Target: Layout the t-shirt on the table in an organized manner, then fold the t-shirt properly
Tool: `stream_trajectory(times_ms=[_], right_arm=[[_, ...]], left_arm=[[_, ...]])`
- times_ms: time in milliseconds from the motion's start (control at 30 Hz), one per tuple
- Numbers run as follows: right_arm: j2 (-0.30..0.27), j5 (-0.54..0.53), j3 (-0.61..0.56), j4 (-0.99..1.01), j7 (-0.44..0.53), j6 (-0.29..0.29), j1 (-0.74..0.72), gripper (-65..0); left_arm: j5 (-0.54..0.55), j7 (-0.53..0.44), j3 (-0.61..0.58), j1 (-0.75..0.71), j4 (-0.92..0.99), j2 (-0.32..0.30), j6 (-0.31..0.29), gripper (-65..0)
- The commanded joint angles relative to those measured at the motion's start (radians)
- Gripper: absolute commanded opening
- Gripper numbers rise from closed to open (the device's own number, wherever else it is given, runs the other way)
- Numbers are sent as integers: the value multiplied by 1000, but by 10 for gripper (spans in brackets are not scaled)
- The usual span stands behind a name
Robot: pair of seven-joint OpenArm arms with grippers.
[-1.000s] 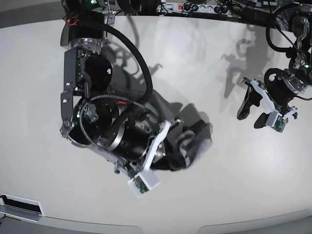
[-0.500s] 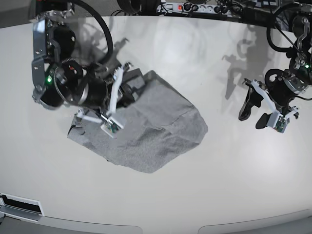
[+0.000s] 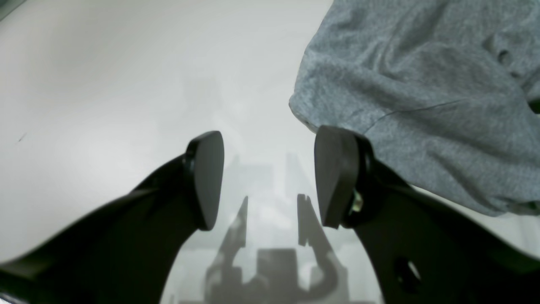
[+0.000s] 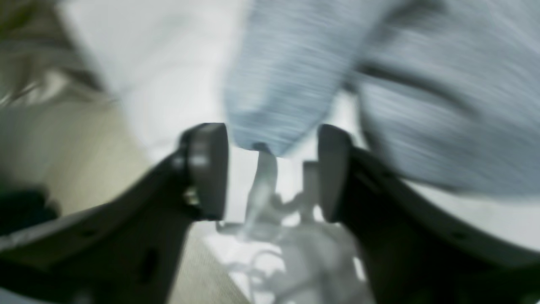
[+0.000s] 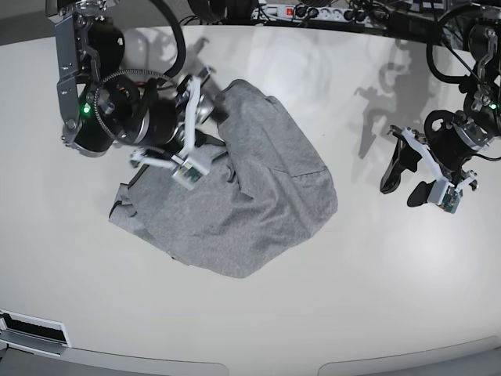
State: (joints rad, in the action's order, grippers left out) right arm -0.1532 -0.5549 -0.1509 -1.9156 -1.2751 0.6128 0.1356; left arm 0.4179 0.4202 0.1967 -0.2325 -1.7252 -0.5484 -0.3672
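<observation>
Grey, one rumpled t-shirt [image 5: 243, 204] lies on one table [image 5: 376, 298]; both tools, left [image 5: 409, 178] and right [image 4: 270, 173], gape empty.

The t-shirt [image 5: 258, 196] is soft heather-grey knit cloth, matt, with a fine speckled weave and shallow creases; a thin stitched seam shows across it in the left wrist view. The tabletop [image 5: 376, 290] is smooth, matt white, and the arms cast soft grey shadows on it. The left gripper [image 3: 270, 177] has dark fingers of smooth, matt black plastic, their pads [image 3: 333, 173] looking flat and rubbery. The right gripper [image 4: 272, 169] looks the same dark plastic, though blur hides its finish. White plastic brackets sit on both wrists.
</observation>
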Motion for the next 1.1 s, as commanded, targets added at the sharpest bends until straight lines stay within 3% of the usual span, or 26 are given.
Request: stream_trajectory(times_ms=[0, 67, 100, 267, 433, 500, 633, 767, 900, 1067], right_arm=[[-2, 21, 25, -19, 34, -11, -14, -430], [-2, 88, 69, -15, 85, -35, -13, -618], [-2, 116, 89, -8, 116, -44, -14, -650], [-2, 257, 121, 105, 327, -95, -31, -650], [6, 380, 82, 420, 404, -140, -175, -650], [6, 428, 48, 566, 471, -164, -264, -650], [11, 459, -66, 801, 696, -168, -451, -650], [67, 506, -187, 922, 815, -168, -621, -650], [146, 497, -223, 921, 776, -156, -729, -650], [214, 245, -223, 832, 622, -8, -775, -650]], left_arm=[[9, -23, 7, 9, -16, -17, 4, -294], [9, -23, 7, 9, -16, -17, 4, -294], [9, -23, 7, 9, -16, -17, 4, -294], [9, -22, 7, 9, -16, -17, 4, -294], [9, -20, 7, 9, -16, -16, 4, -294], [10, -14, 7, 8, -16, -17, 3, -294], [18, 6, 7, 8, -16, -16, 0, -294], [69, 8, 7, 8, -16, -16, 0, -294], [89, 16, 7, 9, -16, -16, 0, -294], [89, 38, 7, 8, -16, -16, 0, -294]])
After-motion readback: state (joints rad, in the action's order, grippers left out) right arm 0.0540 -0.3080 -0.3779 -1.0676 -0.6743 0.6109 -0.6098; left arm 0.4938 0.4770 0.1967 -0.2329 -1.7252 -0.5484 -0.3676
